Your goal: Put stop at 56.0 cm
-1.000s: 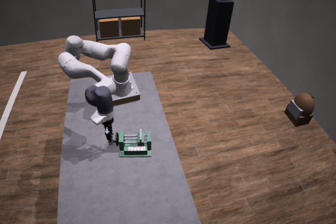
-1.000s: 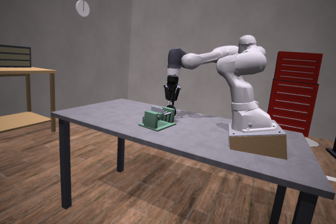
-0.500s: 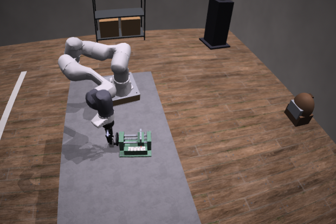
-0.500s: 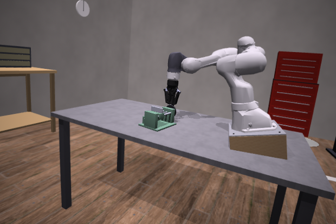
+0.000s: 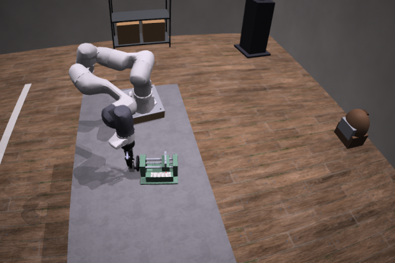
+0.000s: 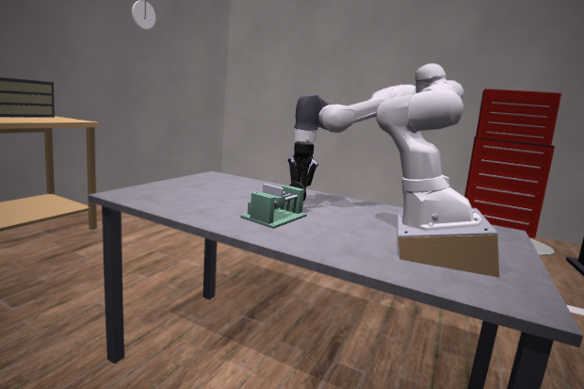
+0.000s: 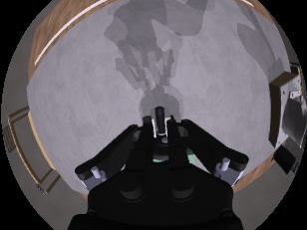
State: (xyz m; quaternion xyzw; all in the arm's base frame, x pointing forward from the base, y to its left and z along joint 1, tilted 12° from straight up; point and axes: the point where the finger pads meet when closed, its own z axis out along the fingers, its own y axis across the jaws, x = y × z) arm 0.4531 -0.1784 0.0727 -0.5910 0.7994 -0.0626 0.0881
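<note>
Gripper [image 5: 130, 164] first: my fingers are nearly closed and clamped on the handwheel's crank pin, wrist pointing straight down. Going from big to small, the table [image 6: 198, 195] carries everything, my arm [image 6: 415, 110] reaches from its wedge base [image 6: 491, 256] toward the far end, and the green fixture [image 5: 158, 179] sits mid-table with the handwheel [image 5: 137, 163] on its left end, touching my fingers. The stop [image 5: 166, 160] rides on the rails toward the right end of the fixture; its scale is too small for me to read. I judge the cranking step is in hand, and releasing is not yet due. My next move calls for circling the pin around the wheel's axis while keeping the wrist level, then opening and lifting off. Open table lies to my left and toward the camera; the table's left edge is near, the fixture body blocks the right.
</note>
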